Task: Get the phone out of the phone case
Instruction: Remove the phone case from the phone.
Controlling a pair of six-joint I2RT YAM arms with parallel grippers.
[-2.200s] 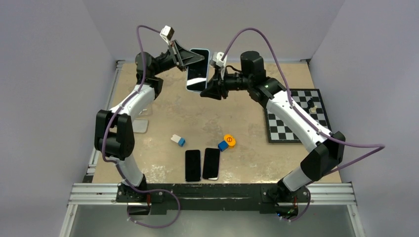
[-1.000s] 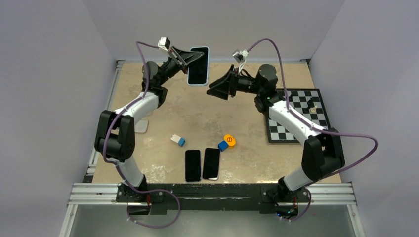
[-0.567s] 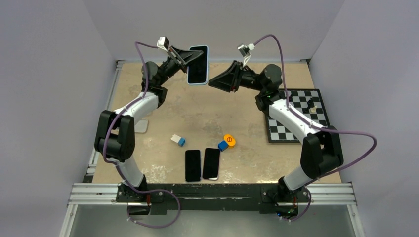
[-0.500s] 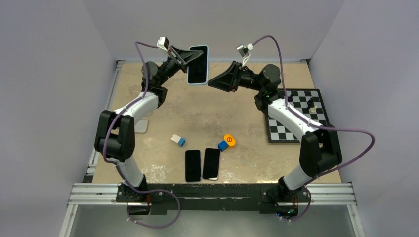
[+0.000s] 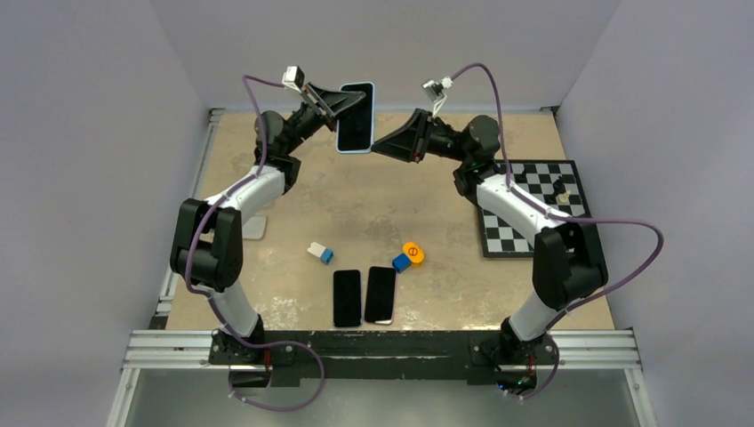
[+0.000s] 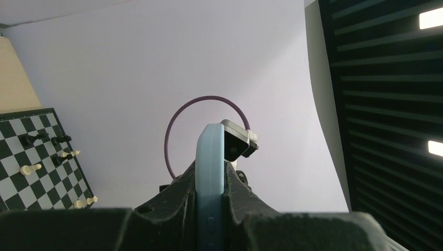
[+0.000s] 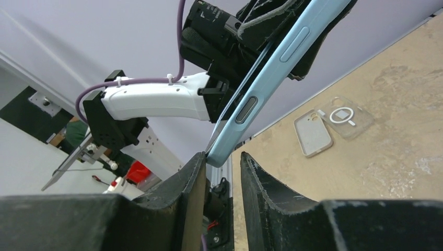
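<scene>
The phone (image 5: 356,120), dark screen toward the camera, sits in a light blue phone case (image 5: 354,151) held upright in the air over the table's far side. My left gripper (image 5: 341,104) is shut on the case's left edge; in the left wrist view the case (image 6: 210,151) stands edge-on, clamped in that gripper (image 6: 210,163). My right gripper (image 5: 381,148) is at the case's lower right corner. In the right wrist view the case (image 7: 282,52) runs down to the right gripper (image 7: 222,156), whose jaws stand narrowly apart. The corner touches only the left finger.
Two black phones (image 5: 347,298) (image 5: 380,294) lie near the front edge. A white-and-blue block (image 5: 321,253), a blue block (image 5: 401,261) and an orange disc (image 5: 413,253) lie mid-table. A chessboard (image 5: 532,209) is at the right. Empty clear cases (image 7: 312,133) (image 7: 347,116) lie at the left.
My right gripper has risen and swung left up to the case's lower corner, and its jaws have widened a little. The left gripper and the phone have stayed still over the last second.
</scene>
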